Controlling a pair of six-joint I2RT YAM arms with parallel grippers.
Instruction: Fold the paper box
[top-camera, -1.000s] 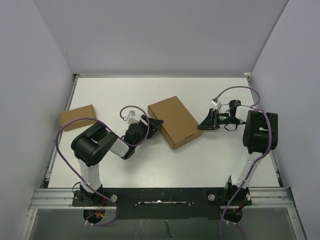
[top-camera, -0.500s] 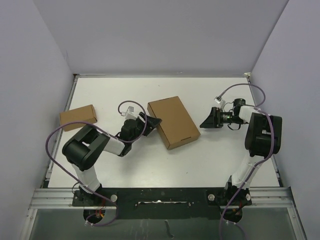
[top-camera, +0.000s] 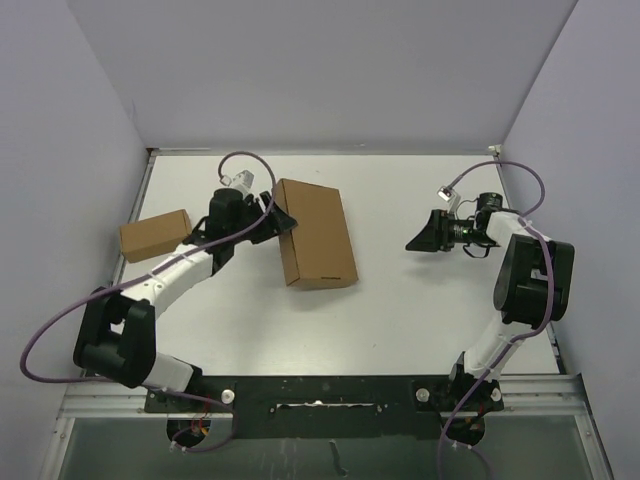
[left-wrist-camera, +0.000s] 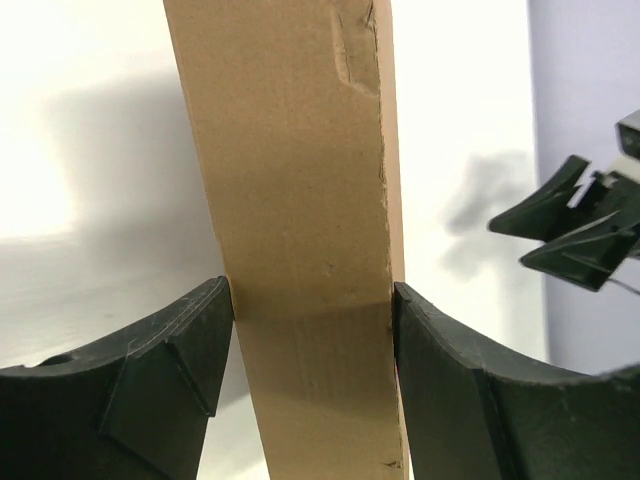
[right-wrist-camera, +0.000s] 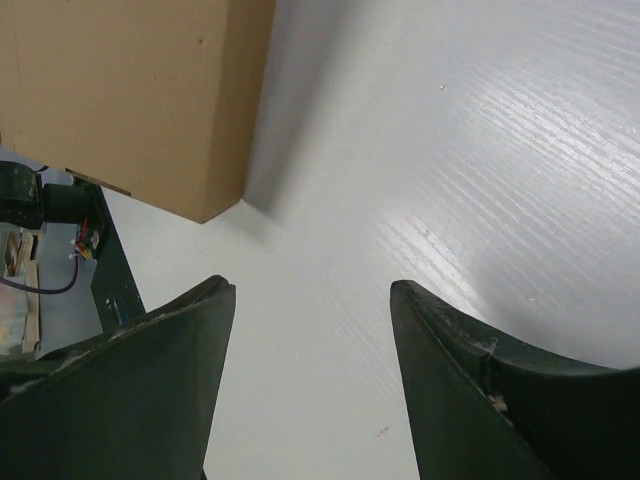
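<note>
Pale grey walls (top-camera: 330, 70) are enclosing a white tabletop (top-camera: 400, 300) on three sides, and a black rail (top-camera: 320, 395) carrying both arm bases is running along its near edge.

The paper box (top-camera: 315, 235) is sitting left of the tabletop's centre, closed up as a flat brown slab with its long sides running from the far edge toward the near edge. A smaller cardboard box (top-camera: 155, 236) is lying close to the left edge of the tabletop, well apart from the paper box.

The left arm is reaching forward from its base, and the left gripper (top-camera: 275, 222) is meeting the paper box partway along its left long side. In the left wrist view the paper box (left-wrist-camera: 290, 150) is appearing as a narrow brown band running between the two dark fingers (left-wrist-camera: 170, 370). Each finger is pressing against one side of the band, so the jaws of the left gripper (left-wrist-camera: 312, 300) are clamping the paper box. Whether the box is lifting off the tabletop cannot be told.

The right gripper (top-camera: 418, 235) is hovering over the right half of the tabletop, pointing toward the paper box and standing well apart from it. In the right wrist view the jaws of the right gripper (right-wrist-camera: 312, 290) are standing apart with only bare tabletop between them. One corner of the paper box (right-wrist-camera: 130, 100) is showing at the upper left.

Purple cables (top-camera: 60, 320) are looping along both arms.
</note>
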